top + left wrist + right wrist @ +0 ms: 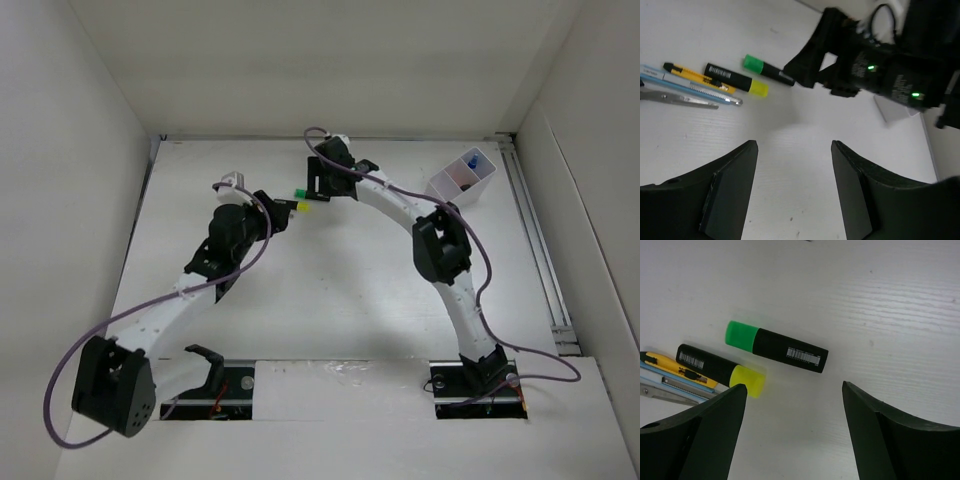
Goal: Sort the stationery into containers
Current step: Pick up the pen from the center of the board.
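Since the short black green-ended highlighter point(785, 351) lies loose on the desk point(890, 300), the right pincer point(792, 387) hovers released over it, probably to grasp; the left pincer point(794, 144) is released too.

White table point(340, 300), plain white walls point(70, 150) enclosing, even light.

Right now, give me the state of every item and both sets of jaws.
Green highlighter: capped, lying flat, on its own.
Yellow utility knife: lying flat.
Yellow highlighter: capped, flat, against the yellow utility knife.
Scissors: blades shut, flat.
White box: upright, far right, partly filled.
Blue-capped bottle: inside the box.
Left jaws: open, empty.
Right jaws: open, empty, over the highlighters.
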Available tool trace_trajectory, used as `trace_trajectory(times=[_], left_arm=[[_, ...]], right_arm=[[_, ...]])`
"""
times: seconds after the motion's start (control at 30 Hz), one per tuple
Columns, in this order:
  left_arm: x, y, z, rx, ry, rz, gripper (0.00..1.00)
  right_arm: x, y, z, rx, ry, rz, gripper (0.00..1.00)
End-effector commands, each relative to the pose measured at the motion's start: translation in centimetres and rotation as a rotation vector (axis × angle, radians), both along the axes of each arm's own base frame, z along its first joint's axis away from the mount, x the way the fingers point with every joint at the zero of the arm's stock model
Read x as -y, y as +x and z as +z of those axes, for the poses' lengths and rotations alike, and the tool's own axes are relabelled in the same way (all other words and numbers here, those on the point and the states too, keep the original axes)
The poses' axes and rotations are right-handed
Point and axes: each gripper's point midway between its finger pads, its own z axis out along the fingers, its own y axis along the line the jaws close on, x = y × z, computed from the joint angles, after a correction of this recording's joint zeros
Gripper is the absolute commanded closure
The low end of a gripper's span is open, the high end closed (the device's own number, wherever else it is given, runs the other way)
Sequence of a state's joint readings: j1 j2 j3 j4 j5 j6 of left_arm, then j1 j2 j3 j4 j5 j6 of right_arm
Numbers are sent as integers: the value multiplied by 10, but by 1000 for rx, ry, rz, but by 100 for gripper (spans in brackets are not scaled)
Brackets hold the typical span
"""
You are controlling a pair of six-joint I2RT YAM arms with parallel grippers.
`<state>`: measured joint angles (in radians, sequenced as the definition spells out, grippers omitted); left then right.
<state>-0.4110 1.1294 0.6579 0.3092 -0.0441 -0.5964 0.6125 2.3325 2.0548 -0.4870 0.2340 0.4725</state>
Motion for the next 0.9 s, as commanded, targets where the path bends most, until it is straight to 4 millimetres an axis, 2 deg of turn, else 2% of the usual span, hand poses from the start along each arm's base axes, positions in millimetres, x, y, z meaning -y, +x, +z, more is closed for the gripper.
trace_trajectory(times=[0.0, 0.03, 0.17, 0.23, 0.33, 0.37, 0.47, 0.5, 0.6, 0.63, 0.67, 0.7, 0.77, 0.83, 0.87], left_arm=[[-8, -5, 58, 201, -24, -5, 42], [-9, -8, 62, 208, -27, -5, 42], [-7, -15, 68, 235, -43, -31, 41], [-5, -15, 61, 209, -45, -42, 41], [0, -13, 55, 183, -40, -64, 42], [1, -12, 59, 192, -43, -64, 42], [3, -12, 56, 180, -50, -71, 42], [3, -12, 56, 180, -50, -71, 42], [0, -10, 56, 180, -49, -62, 42], [0, -10, 56, 180, -49, -62, 42], [0, -10, 56, 180, -49, -62, 42], [0, -10, 56, 180, -49, -62, 42], [-3, -9, 56, 180, -48, -53, 42], [-3, -9, 56, 180, -48, -53, 42], [-3, -9, 56, 180, -48, -53, 42]], right_arm=[[-21, 0, 31, 47, -40, 97, 17], [-22, 3, 20, 34, -60, 107, 17], [-31, 9, 13, 37, -107, 144, 17], [-29, 12, 13, 48, -131, 149, 16], [-31, 9, -2, 40, -181, 196, 15], [-32, 10, 0, 51, -185, 204, 15], [-33, 15, 3, 80, -214, 239, 12], [-33, 17, -4, 78, -233, 254, 11], [-37, 22, -1, 97, -232, 260, 11], [-36, 22, -9, 88, -249, 271, 9], [-37, 24, -5, 100, -251, 277, 8], [-38, 25, -11, 99, -252, 277, 8], [-33, 27, -18, 100, -294, 280, 7], [-27, 29, -34, 87, -338, 274, 7], [-26, 31, -32, 99, -349, 274, 7]])
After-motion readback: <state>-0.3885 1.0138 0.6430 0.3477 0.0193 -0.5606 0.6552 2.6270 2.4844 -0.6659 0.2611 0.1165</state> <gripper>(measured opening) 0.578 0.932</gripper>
